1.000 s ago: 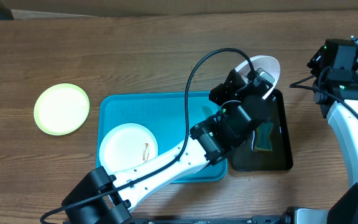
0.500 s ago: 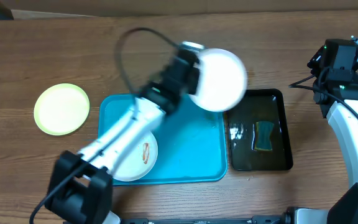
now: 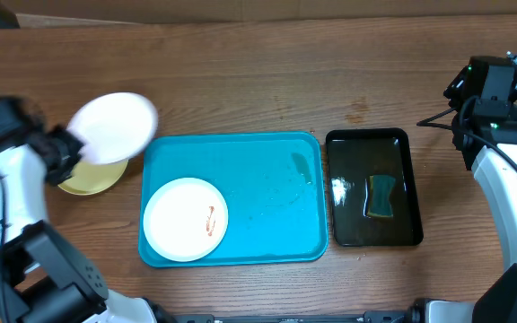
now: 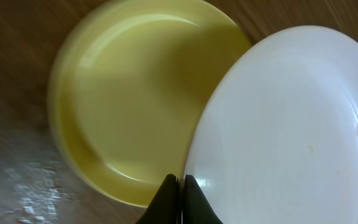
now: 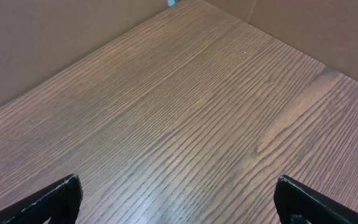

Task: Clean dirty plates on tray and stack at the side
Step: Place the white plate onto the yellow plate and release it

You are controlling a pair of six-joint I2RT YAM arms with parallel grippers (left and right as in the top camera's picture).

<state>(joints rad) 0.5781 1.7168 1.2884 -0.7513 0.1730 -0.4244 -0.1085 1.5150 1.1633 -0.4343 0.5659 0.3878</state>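
My left gripper (image 3: 72,149) (image 4: 181,185) is shut on the rim of a white plate (image 3: 112,128) (image 4: 291,124) with a small orange-brown smear. It holds that plate tilted, partly over the pale yellow-green plate (image 3: 86,178) (image 4: 123,106), which lies on the wood left of the tray. The turquoise tray (image 3: 267,197) carries another white plate (image 3: 185,219) with a reddish smear near its right side. My right gripper (image 5: 179,202) is open over bare wood at the far right, with nothing between its fingers (image 5: 55,199).
A glossy black tray (image 3: 348,224) with a dark green sponge (image 3: 381,196) sits right of the turquoise tray. The right arm (image 3: 496,170) stands along the right edge. Bare wood tabletop (image 3: 240,81) runs across the back.
My left arm has swung the white plate from above the black tray, across the turquoise tray, to the far left over the yellow-green plate. The right arm has stayed still.
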